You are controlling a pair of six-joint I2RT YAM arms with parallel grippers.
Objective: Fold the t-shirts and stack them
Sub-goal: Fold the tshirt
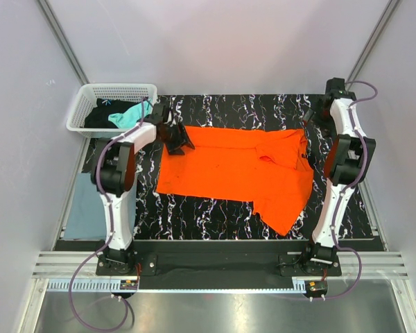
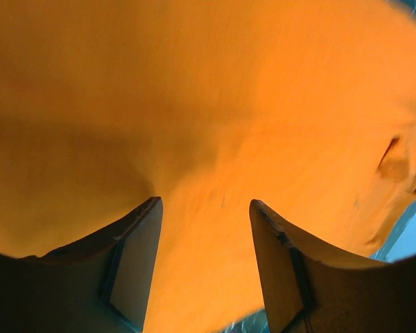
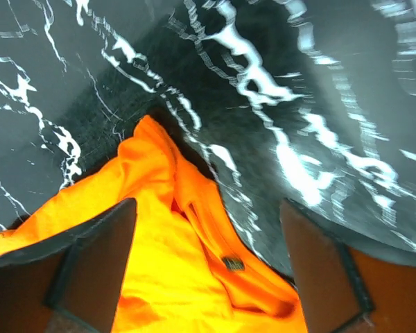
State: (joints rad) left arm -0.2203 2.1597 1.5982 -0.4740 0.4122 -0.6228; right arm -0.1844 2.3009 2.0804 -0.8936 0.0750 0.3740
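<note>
The orange t-shirt (image 1: 229,170) lies spread in the middle of the black marbled surface (image 1: 215,111). The left hand (image 1: 177,141) is at its far left corner, fingers spread, with orange cloth between them (not pinched). The right hand (image 1: 309,116), also spread, is over the far right corner. A teal t-shirt (image 1: 128,116) and a black t-shirt (image 1: 100,114) lie in the white basket (image 1: 90,97), far left.

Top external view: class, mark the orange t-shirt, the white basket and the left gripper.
orange t-shirt (image 1: 222,166), top external view, middle of its body.
white basket (image 1: 121,86), top external view, far rim.
left gripper (image 1: 180,146), top external view, between its fingertips.
</note>
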